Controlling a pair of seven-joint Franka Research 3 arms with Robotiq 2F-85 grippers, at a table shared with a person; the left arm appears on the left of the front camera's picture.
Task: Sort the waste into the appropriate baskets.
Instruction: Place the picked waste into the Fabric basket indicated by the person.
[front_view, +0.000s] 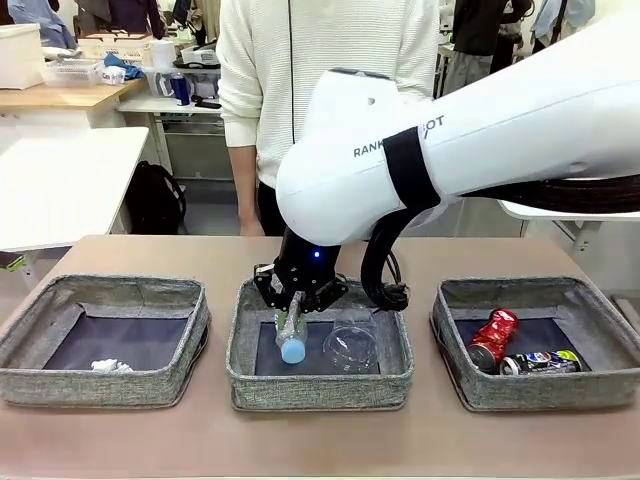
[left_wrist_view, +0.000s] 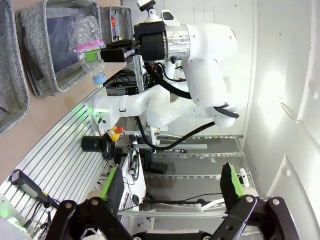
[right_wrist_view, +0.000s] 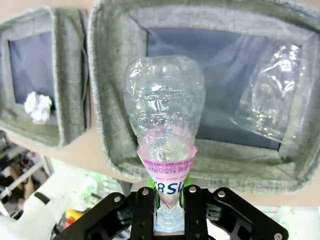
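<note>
My right gripper (front_view: 296, 301) (right_wrist_view: 167, 199) is shut on the neck of a small clear bottle (front_view: 291, 336) (right_wrist_view: 164, 112) with a purple label, which is held roughly level over the middle basket (front_view: 320, 392) (right_wrist_view: 200, 167). A clear plastic cup (front_view: 350, 346) (right_wrist_view: 267, 95) lies in that basket. In the left basket (front_view: 30, 385) (right_wrist_view: 70, 85) there is a crumpled white paper wad (front_view: 110, 366) (right_wrist_view: 38, 106). The right basket (front_view: 540, 395) holds a crushed red can (front_view: 493, 338) and a dark printed can (front_view: 540, 362). My left gripper (left_wrist_view: 172, 190) is open and empty, away from the table; its view shows the held bottle (left_wrist_view: 91, 50) from the side.
A person in a white sweater (front_view: 330, 60) stands at the far side of the table, hands out of sight. The three baskets sit in a row near the front edge, with bare tabletop (front_view: 320, 440) in front of and behind them.
</note>
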